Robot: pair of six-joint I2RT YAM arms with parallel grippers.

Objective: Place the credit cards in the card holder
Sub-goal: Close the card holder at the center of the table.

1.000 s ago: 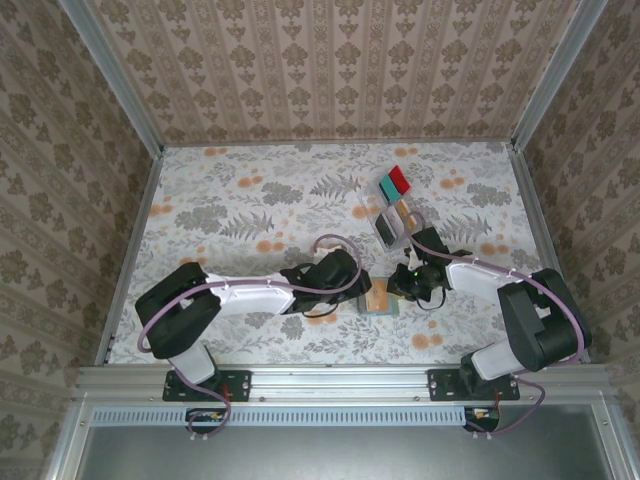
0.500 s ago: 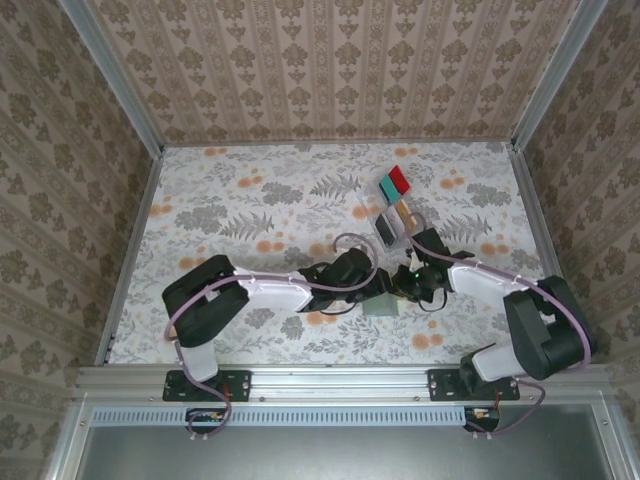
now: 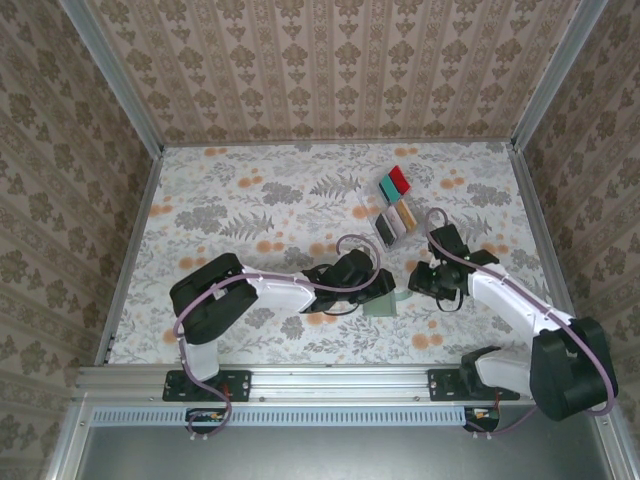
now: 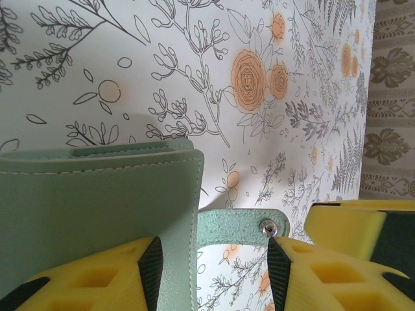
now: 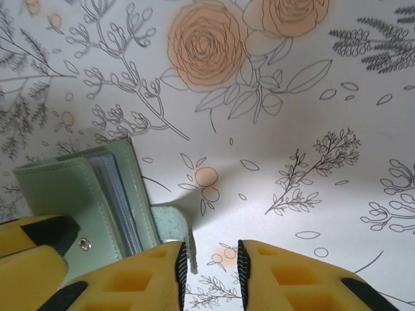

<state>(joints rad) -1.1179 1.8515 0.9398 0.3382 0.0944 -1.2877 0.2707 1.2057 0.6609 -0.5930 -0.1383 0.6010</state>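
Observation:
The card holder [image 3: 384, 304], a pale grey-green wallet, lies folded on the flowered table between the two arms. In the left wrist view the card holder [image 4: 97, 207] runs under my left finger, and its snap strap [image 4: 233, 228] spans the gap to the right finger. My left gripper [image 4: 215, 265] [image 3: 380, 292] is open over that edge. My right gripper [image 3: 420, 280] [image 5: 209, 269] stands just right of the card holder [image 5: 78, 194], slightly open, with nothing between its pads. Credit cards stand in the tray: red [image 3: 399, 178], teal [image 3: 389, 189], tan [image 3: 405, 212] and dark [image 3: 385, 232].
The clear divided tray [image 3: 365, 208] sits at the back right, behind my right gripper. Patterned walls with metal posts enclose the table. Open tabletop stretches to the left and far side.
The card holder, earlier open with a tan card showing, is now folded. My right gripper has let go and drawn back to the right. The left arm has reached further right over the holder.

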